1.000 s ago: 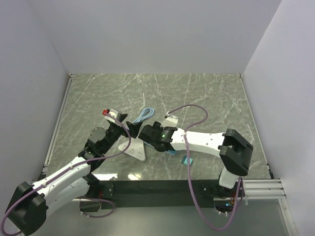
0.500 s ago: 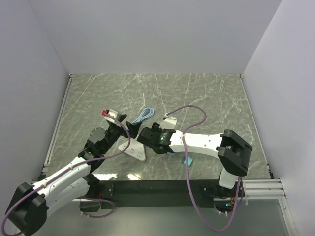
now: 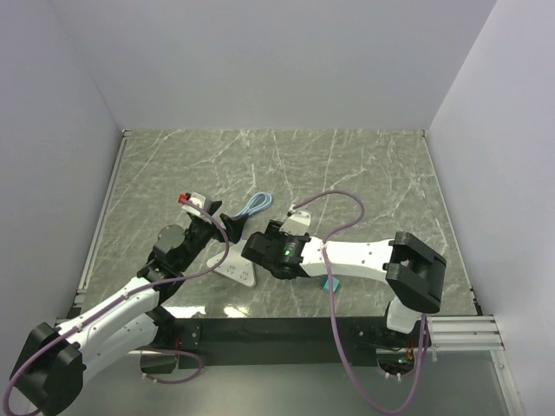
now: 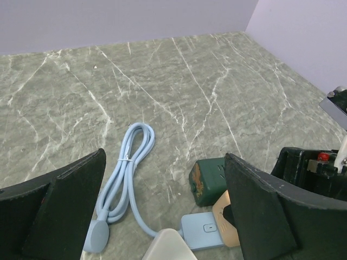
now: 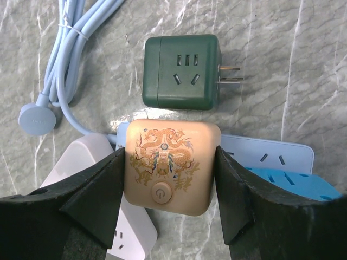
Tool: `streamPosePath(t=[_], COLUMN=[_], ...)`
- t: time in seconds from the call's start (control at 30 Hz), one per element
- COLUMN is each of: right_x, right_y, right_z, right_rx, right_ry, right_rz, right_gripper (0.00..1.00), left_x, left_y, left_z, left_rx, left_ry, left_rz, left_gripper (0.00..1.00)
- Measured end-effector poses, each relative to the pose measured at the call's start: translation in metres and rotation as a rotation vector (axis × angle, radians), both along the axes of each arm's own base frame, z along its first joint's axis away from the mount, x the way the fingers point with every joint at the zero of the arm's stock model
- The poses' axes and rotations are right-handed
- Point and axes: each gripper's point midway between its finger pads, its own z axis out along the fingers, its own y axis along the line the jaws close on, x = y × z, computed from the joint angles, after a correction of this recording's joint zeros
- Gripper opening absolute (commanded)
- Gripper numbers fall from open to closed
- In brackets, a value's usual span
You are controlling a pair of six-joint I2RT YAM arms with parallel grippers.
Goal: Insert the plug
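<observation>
From above: finds left claw (image 3: 224, 227) and right claw (image 3: 253, 246) close together by the white power strip (image 3: 236, 269) on the tabletop (image 3: 364, 173). From left wrist: shows fingers (image 4: 59, 206) spread wide, gripping nothing; green cube adapter (image 4: 211, 173) at 3 o'clock of the blue cable (image 4: 126, 158). From right wrist: shows right claw clamped on the tan plug (image 5: 171, 157) over a pale blue power strip (image 5: 271, 157), cube at 12 o'clock.

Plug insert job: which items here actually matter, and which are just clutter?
In the job:
- tan plug, gripped between the right fingers
- light blue power strip right under it, probably the target

Lying about:
- green cube adapter, prongs bare
- light blue cable, coiled, runs to the blue strip
- white power strip
- left fingers, open, holding nothing
</observation>
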Motion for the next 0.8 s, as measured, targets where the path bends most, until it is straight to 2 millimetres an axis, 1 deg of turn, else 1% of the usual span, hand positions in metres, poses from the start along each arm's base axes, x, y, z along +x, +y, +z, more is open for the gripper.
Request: streamPosePath(t=[0.23, 0.4, 0.47, 0.5, 0.8], right_x=[-0.001, -0.006, -0.009, -0.01, -0.006], right_y=[0.001, 0.003, 0.003, 0.001, 0.0], right_z=[-0.001, -0.003, -0.005, -0.01, -0.012], right_rx=[-0.003, -0.004, -0.007, 0.001, 0.032], right_ry=[-0.019, -0.041, -0.039, -0.043, -0.078], right_rz=[0.007, 0.013, 0.02, 0.008, -0.021], right_gripper=[0.0, 0.0, 0.0, 0.0, 0.0], left_x=[-0.001, -0.001, -0.001, -0.001, 0.0], left_y=[0.001, 0.001, 0.001, 0.002, 0.002], left_z=[-0.004, -0.005, -0.005, -0.005, -0.005], left_rx=[-0.006, -0.009, -0.01, -0.01, -0.012], left_ry=[0.011, 0.014, 0.015, 0.015, 0.015], left_rz=[0.0, -0.001, 0.0, 0.001, 0.002], left_gripper=[0.96, 0.96, 0.96, 0.96, 0.96])
